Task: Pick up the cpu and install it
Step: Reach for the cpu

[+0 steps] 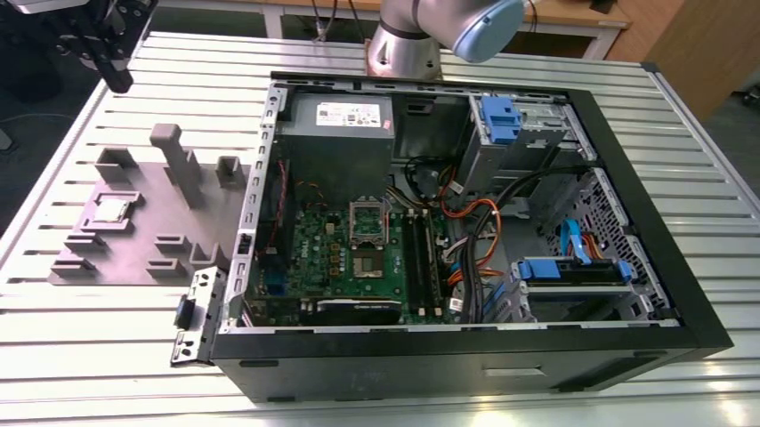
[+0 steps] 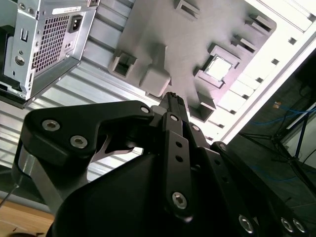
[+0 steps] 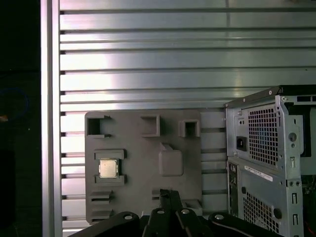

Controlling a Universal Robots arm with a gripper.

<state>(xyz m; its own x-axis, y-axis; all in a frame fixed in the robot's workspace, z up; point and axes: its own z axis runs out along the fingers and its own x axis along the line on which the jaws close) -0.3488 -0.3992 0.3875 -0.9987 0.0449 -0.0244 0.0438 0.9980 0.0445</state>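
The cpu (image 1: pixel 113 209) is a small silvery square chip lying in a recess of the grey fixture plate (image 1: pixel 155 227) at the exterior view's left, on the slatted table. Both wrist views look down on the cpu (image 3: pixel 108 168) (image 2: pixel 218 68) from well above. My gripper (image 1: pixel 116 82) hangs high over the table's far corner at the exterior view's left, apart from the chip. Its fingers (image 3: pixel 168 193) are shut together with nothing between them, and they show edge-on in the second wrist view as the gripper (image 2: pixel 174 98). The silver socket frame (image 1: pixel 368 222) sits on the green motherboard inside the open case.
The open black computer case (image 1: pixel 665 222) lies on its side across the middle of the table, with cables, blue drive brackets and a power supply (image 1: pixel 338 120) inside. Grey blocks and a tall post (image 1: pixel 178 165) rise from the fixture plate. The arm's base (image 1: pixel 410 44) stands behind the case.
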